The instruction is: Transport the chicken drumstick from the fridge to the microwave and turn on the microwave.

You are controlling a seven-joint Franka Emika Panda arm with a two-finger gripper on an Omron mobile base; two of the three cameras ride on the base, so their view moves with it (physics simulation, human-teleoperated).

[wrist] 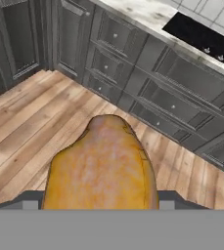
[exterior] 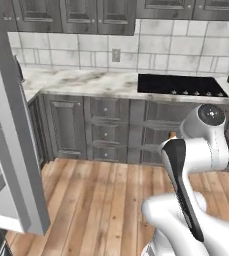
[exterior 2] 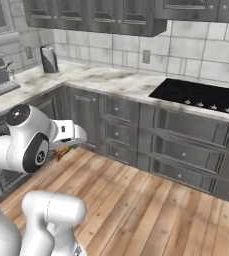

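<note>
While the white arm's two-finger gripper (wrist: 100, 205) sits low in the hand view, its jaws stand wide, clamped on the golden-brown, tapering chicken drumstick (wrist: 101, 168). Behind it — wooden plank floor (wrist: 30, 122); dark grey cabinet drawers (wrist: 147, 83) upper right.

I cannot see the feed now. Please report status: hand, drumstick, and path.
Hand shut on chicken drumstick, carried above wood floor. Dark cabinets and cooktop ahead. Nothing close in the way.

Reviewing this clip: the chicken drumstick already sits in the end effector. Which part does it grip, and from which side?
The end effector grips the chicken drumstick across its broad rounded end, from behind. The narrower end points forward, so the widest part fills the wide-set jaws.
</note>
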